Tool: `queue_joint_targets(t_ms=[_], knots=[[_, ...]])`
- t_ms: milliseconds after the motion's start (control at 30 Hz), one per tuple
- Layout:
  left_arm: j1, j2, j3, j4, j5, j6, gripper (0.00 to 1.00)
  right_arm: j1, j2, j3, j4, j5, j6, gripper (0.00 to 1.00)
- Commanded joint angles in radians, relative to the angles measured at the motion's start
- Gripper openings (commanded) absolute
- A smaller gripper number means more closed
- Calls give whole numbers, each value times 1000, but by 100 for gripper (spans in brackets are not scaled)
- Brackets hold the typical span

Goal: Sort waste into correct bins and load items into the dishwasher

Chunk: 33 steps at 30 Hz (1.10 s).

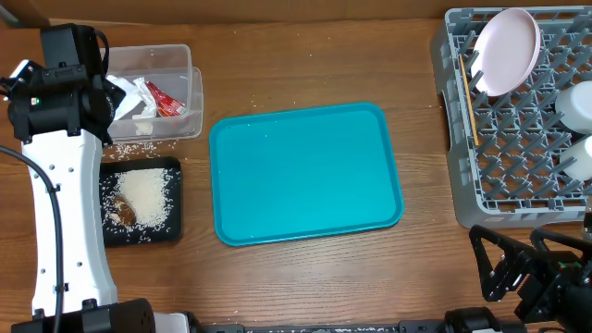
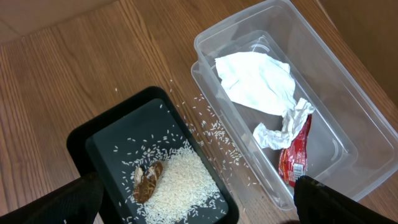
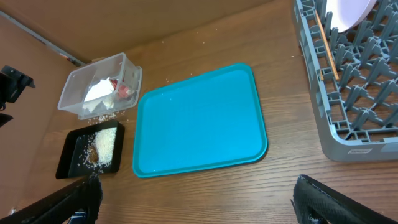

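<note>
A clear tub (image 2: 200, 45) holds a crumpled white napkin (image 2: 258, 81) and a red snack wrapper (image 2: 295, 155). Beside it, a black tray (image 2: 78, 134) carries a heap of rice (image 2: 180, 180) and brown food scraps (image 2: 147, 180). My left gripper (image 2: 199, 208) hangs open near the tub and holds nothing. The grey dish rack (image 1: 518, 157) at the right holds a pale pink plate (image 1: 507, 51) on edge, chopsticks (image 1: 467, 97) and two white dishes (image 1: 578, 106) cut off by the frame. Near the front right edge my right gripper (image 3: 196, 199) is open and empty.
A teal serving tray (image 1: 305, 171) lies bare in the middle of the wooden table. Loose rice grains (image 2: 214, 130) are scattered on the wood between tub and black tray. The left arm's white link (image 1: 60, 222) runs along the left edge.
</note>
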Motion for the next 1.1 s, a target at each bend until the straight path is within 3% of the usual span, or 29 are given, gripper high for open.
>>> queue_joint_targets(t_ms=[0, 300, 467, 700, 800, 1067], knots=[[-2, 9, -2, 1, -7, -10, 100, 4, 2, -2, 5, -8, 2, 100], [-2, 9, -2, 1, -7, -10, 100, 1, -11, -6, 5, 91, -6, 100], [-2, 9, -2, 1, -7, -10, 100, -52, -95, -94, 44, 92, -53, 100], [-2, 9, -2, 1, -7, -10, 100, -144, -368, -551, 404, -21, -144, 100], [-2, 9, -2, 1, -7, -10, 100, -148, -533, -869, 675, -100, -165, 100], [-2, 9, -2, 1, -7, -10, 100, -148, -708, -1330, 1159, -169, -165, 100]])
